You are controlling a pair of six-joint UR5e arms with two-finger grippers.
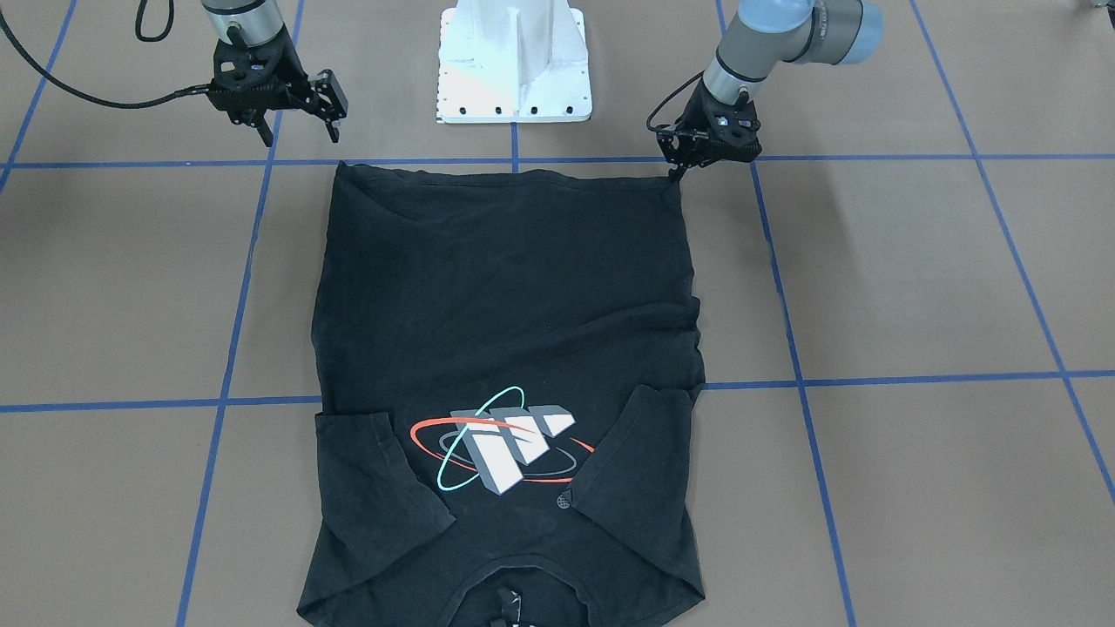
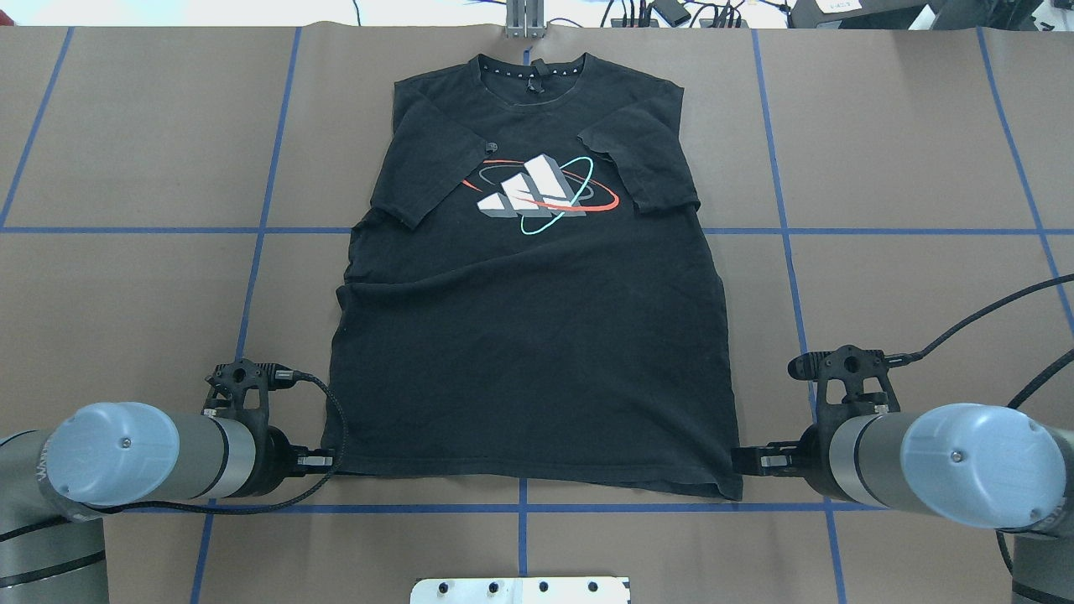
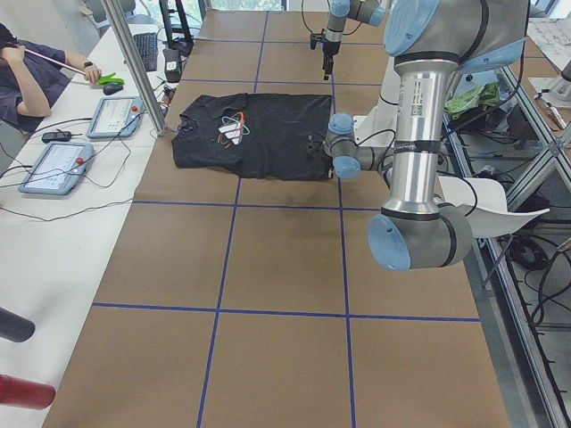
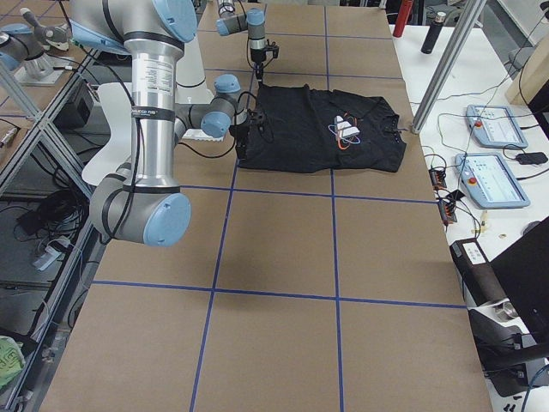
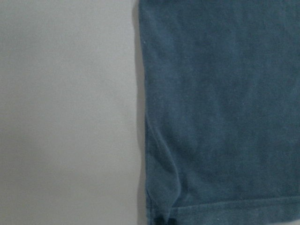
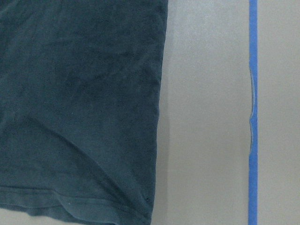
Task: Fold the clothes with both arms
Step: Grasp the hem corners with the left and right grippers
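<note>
On the robot's side of the desk point(image 1: 915, 279), a black T-shirt point(image 1: 505, 287) lies flat and print-up, sleeves folded inward. At one hem corner the left hand point(image 1: 677, 172) has its fingers pinched together on the cloth. The right hand point(image 1: 296, 131), fingers spread and empty, hovers just beside the other corner. The right wrist view shows no fingertips, and the front view crops the collar.

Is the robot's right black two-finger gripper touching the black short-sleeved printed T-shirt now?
Apart. The front-facing view shows the black right gripper open, its fingertips ending short of the black printed T-shirt hem corner, with bare brown table between them.
</note>
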